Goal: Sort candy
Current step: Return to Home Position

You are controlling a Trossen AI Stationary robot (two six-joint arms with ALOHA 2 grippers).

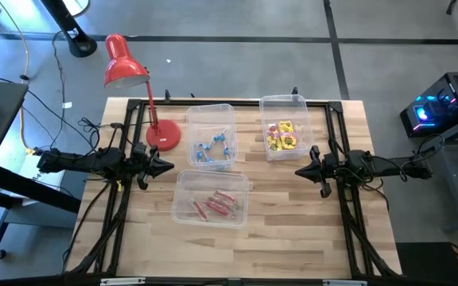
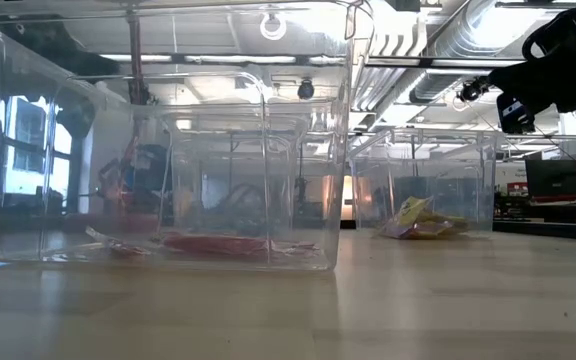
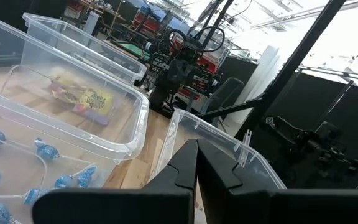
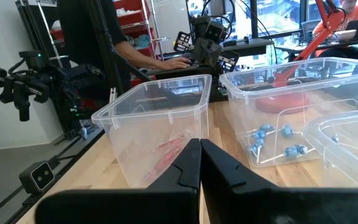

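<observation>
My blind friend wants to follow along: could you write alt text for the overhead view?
Three clear bins on a wooden table hold sorted blue candies, yellow packets, red sticks. The left gripper and right gripper hang shut, empty, at either side; a red lamp stands top left.

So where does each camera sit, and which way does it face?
High: overhead, looking straight down; shows both arms, left gripper and right gripper.
Low: table height, looking level through the bin of red sticks; right arm above.
Left wrist: faces across the blue candies; own shut fingers.
Right wrist: faces the red sticks; own shut fingers.
Shared: both wrist views see the blue candies.
</observation>
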